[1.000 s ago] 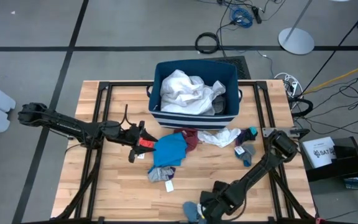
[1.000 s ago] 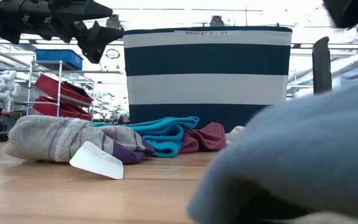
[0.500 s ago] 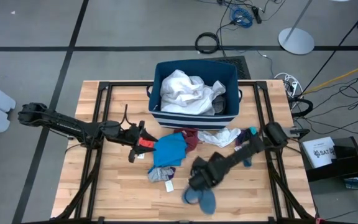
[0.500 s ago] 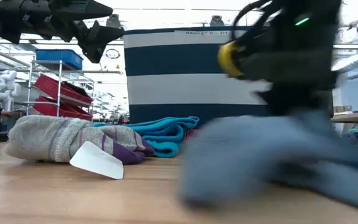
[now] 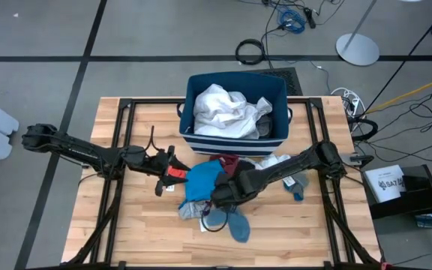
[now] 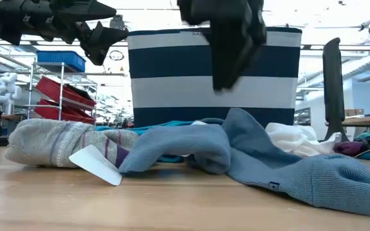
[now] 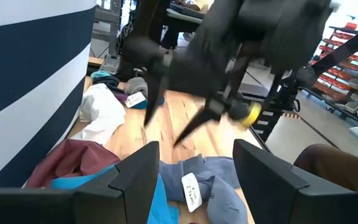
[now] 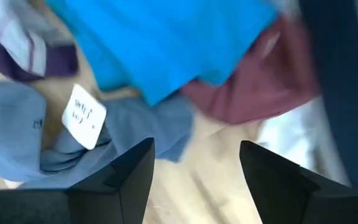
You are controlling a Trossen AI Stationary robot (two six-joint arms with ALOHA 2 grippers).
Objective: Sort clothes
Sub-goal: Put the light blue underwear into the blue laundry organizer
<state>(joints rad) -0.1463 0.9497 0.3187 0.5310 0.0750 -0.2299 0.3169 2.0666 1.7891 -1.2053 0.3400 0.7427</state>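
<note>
Wooden tabletop (image 5: 141, 217) on a black frame fills the middle of the high view, with grey floor and cables around it. At centre left the left tool (image 5: 172, 169) hangs just beside the pile, fingers part open and empty. Right of it lie the clothes: a bright blue piece (image 5: 205, 180) at the centre, a grey striped sock (image 5: 192, 210) below it, a maroon piece (image 5: 231, 168) beside it, and a slate-blue sock (image 5: 235, 223) lower down. The right tool (image 5: 217, 198) sits over the pile's lower edge, fingers apart with nothing between them. Further right lie a white piece (image 5: 270, 163) and small dark socks (image 5: 297, 180). Behind, at upper centre, the striped bin (image 5: 235, 139) holds a big white garment (image 5: 223, 109). All looks light, limp and crumpled; I'd pinch a raised fold, since a loose sock may drag its neighbours.
</note>
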